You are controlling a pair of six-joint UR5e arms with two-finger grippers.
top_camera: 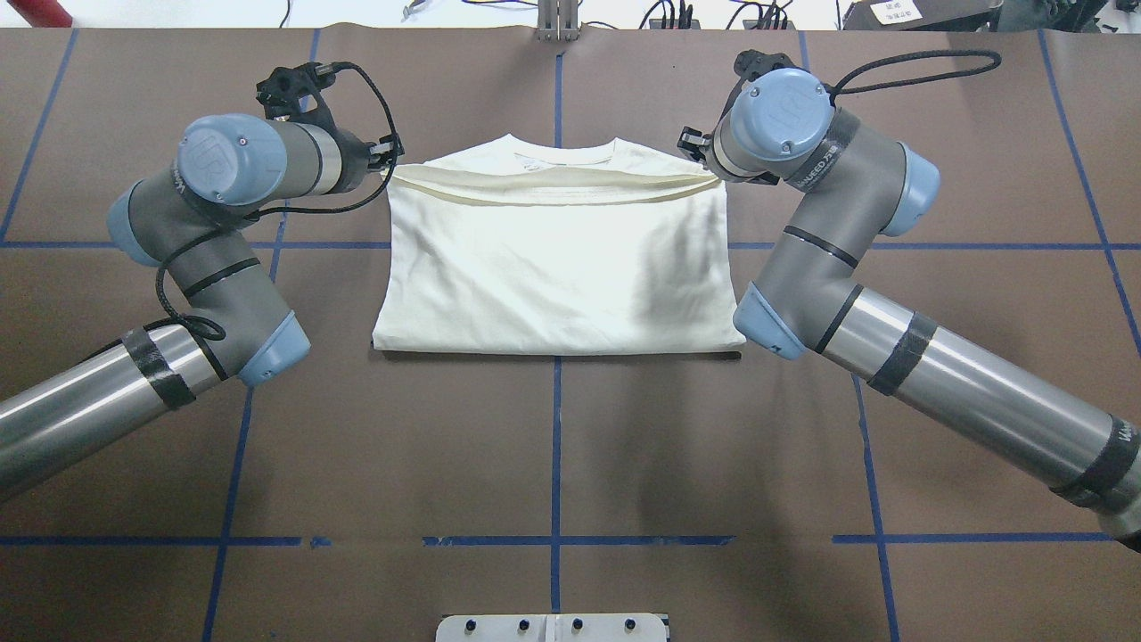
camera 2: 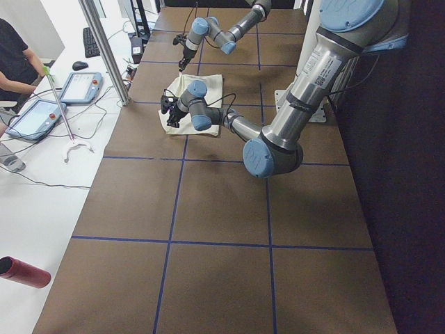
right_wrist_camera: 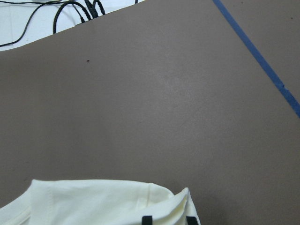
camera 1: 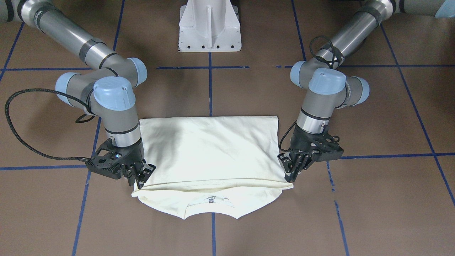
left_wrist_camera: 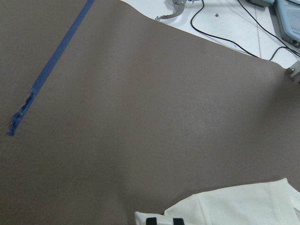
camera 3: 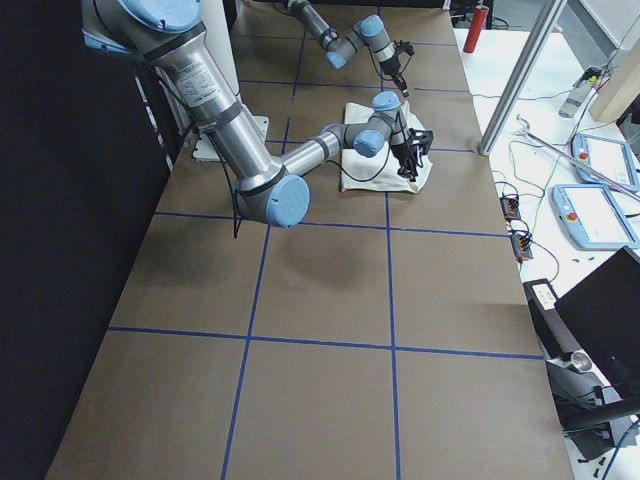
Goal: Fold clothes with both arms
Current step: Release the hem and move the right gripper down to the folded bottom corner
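A cream T-shirt (camera 1: 209, 149) lies folded on the brown table, its hem side doubled over toward the collar (camera 1: 211, 204); it also shows in the overhead view (top_camera: 553, 259). My left gripper (camera 1: 290, 177) is opening at one corner of the folded top layer, seen on the left in the overhead view (top_camera: 389, 160). My right gripper (camera 1: 140, 183) is opening at the opposite corner (top_camera: 693, 147). The left wrist view shows its black fingertips (left_wrist_camera: 151, 220) at the cloth (left_wrist_camera: 234, 206). The right wrist view shows the same (right_wrist_camera: 147, 219) with the cloth (right_wrist_camera: 93, 201) bunched between them.
The white pedestal (camera 1: 209, 26) stands at the robot side of the table. Blue tape lines (top_camera: 554, 446) grid the brown surface. Beside the table are tablets (camera 2: 80, 87), cables, black equipment and a red bottle (camera 2: 24, 271).
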